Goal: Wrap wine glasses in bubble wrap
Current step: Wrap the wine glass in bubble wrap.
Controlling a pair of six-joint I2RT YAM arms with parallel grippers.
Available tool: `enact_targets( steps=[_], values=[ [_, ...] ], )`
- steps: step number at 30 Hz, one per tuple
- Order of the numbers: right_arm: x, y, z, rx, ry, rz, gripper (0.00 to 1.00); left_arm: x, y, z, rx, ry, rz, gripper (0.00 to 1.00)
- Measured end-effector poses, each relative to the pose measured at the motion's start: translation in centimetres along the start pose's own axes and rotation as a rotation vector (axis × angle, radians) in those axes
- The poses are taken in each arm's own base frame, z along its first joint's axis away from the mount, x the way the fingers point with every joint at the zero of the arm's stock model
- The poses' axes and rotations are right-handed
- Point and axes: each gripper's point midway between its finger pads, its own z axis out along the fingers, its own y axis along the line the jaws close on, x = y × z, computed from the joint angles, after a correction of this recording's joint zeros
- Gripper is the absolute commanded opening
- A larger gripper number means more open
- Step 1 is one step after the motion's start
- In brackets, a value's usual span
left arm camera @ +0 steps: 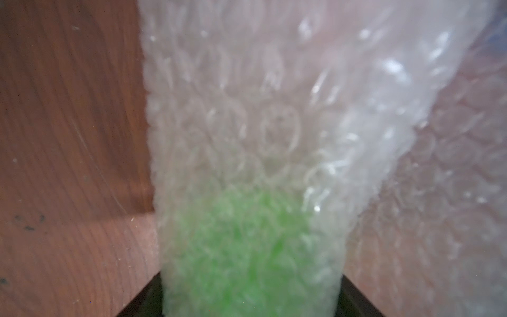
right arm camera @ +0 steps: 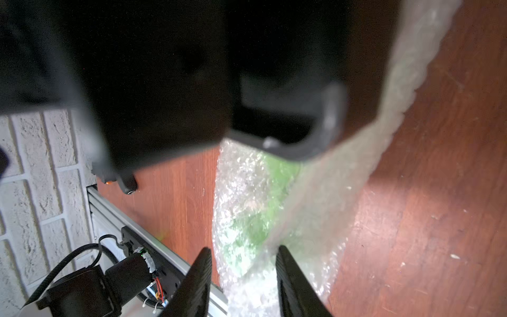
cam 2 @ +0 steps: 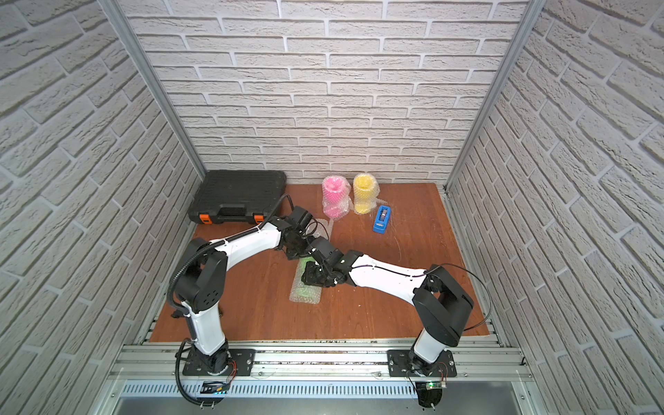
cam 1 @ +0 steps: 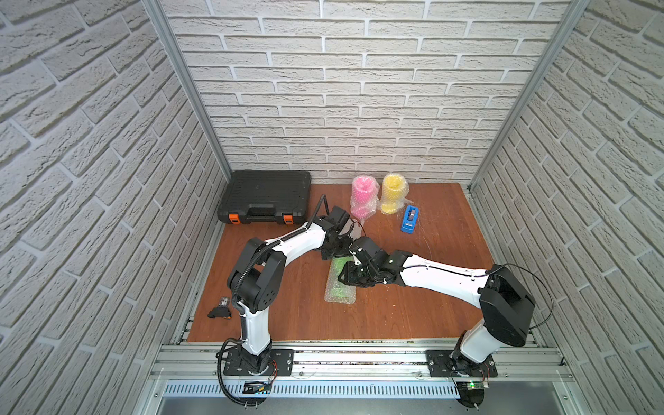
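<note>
The green goblet (cam 1: 337,289) lies on its side in the middle of the worktop (cam 1: 395,305), rolled in bubble wrap (left arm camera: 247,109), with its long axis running near to far. The left gripper (cam 1: 335,255) sits at the far end with both fingers (left arm camera: 149,302) against the wrap's sides, apparently grasping the bundle. The right gripper (right arm camera: 244,252) reaches in from the right across the middle, released, with a loose flap in its gap. That flap lies straight ahead of it, so the right arm seems better placed to close it. The pink goblet (cam 1: 363,197) and yellow goblet (cam 1: 393,196), 2 wrapped ones, stand at the far edge.
</note>
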Motion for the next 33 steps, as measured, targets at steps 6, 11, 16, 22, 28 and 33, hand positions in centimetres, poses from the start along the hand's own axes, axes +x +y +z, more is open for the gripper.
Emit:
enact_targets(
  steps=[6, 11, 16, 22, 28, 33],
  values=[
    [-0.8, 0.4, 0.7, 0.063, -0.060, -0.031, 0.52, -0.1, 0.1, 0.0, 0.010, 0.003, -0.018, 0.77],
    [-1.1, 0.5, 1.2, 0.134, -0.097, -0.083, 0.46, -0.2, 0.3, 0.0, 0.018, -0.003, -0.044, 0.78],
    [-0.9, 0.4, 1.3, 0.197, -0.117, -0.137, 0.44, -0.3, 0.5, -0.2, 0.026, -0.016, -0.074, 0.79],
    [-0.2, 0.3, 1.3, 0.245, -0.116, -0.188, 0.53, -0.4, 0.8, -0.2, 0.032, -0.025, -0.115, 0.80],
    [1.0, -0.2, 2.2, 0.303, -0.091, -0.248, 0.47, -0.4, 0.9, -0.2, 0.048, -0.024, -0.145, 0.80],
    [0.7, -0.8, 2.4, 0.346, -0.104, -0.266, 0.27, -0.4, 1.0, -0.3, 0.061, -0.021, -0.169, 0.82]
  ],
)
